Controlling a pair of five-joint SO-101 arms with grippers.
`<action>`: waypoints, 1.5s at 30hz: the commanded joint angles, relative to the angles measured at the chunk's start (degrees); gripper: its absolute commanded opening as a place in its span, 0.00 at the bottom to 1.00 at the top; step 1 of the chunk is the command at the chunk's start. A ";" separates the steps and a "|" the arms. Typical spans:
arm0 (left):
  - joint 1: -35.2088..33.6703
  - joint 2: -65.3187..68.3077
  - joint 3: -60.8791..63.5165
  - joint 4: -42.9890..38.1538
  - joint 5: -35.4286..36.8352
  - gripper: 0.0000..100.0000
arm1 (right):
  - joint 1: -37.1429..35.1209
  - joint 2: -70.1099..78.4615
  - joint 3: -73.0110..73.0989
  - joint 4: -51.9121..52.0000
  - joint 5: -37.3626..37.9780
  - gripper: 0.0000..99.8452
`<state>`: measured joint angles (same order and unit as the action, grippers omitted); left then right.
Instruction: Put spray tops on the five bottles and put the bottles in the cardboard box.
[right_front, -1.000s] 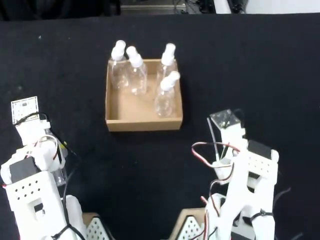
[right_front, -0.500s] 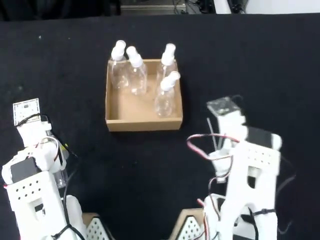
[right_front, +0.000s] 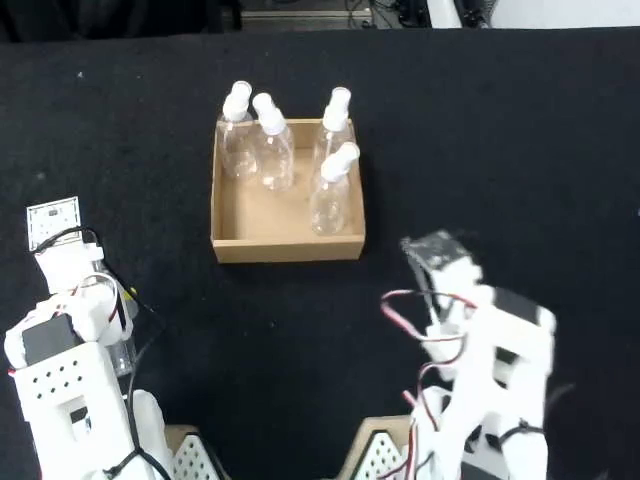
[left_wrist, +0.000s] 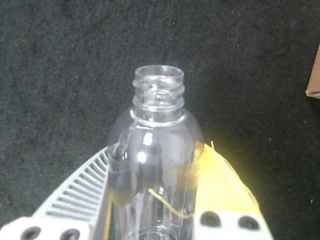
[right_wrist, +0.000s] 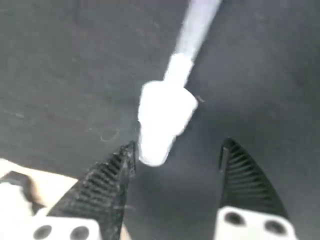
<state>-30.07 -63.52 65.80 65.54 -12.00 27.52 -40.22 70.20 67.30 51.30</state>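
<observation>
Shift: over the last second the right gripper (right_wrist: 179, 145) has shifted only a little overall, and the left arm has hardly stirred.
Meaning: the right arm looks to be lining up on the last spray top (right_wrist: 162, 117), so capping the fifth bottle is likely the step in hand, not yet done.
Right tool: jaws spread wide, the spray top between them and closer to one jaw, not pinched.
Left tool: left gripper (left_wrist: 156, 150) clenched on the bottle (left_wrist: 155, 125) around its body.
Bottle: clear, empty, threaded neck bare; held near the table's (right_front: 520, 130) front left, well apart from the box (right_front: 288, 247).
Spray top: white, its thin tube pointing away from the jaws.
Box: three capped bottles (right_front: 330, 195) stand in its far half, one in its near right part.
</observation>
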 joint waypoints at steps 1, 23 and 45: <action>0.84 -0.70 -0.84 -1.14 0.35 0.03 | 11.52 -2.42 -0.84 -3.25 8.79 0.25; 0.84 -0.70 -0.75 -1.14 0.26 0.03 | 2.64 -2.77 -19.56 19.69 5.71 0.25; 1.01 -0.70 -0.84 -1.14 0.26 0.03 | 8.70 -2.33 1.36 -13.45 10.99 0.18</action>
<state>-29.71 -63.52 65.80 65.54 -12.00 29.71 -40.22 71.96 57.54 59.30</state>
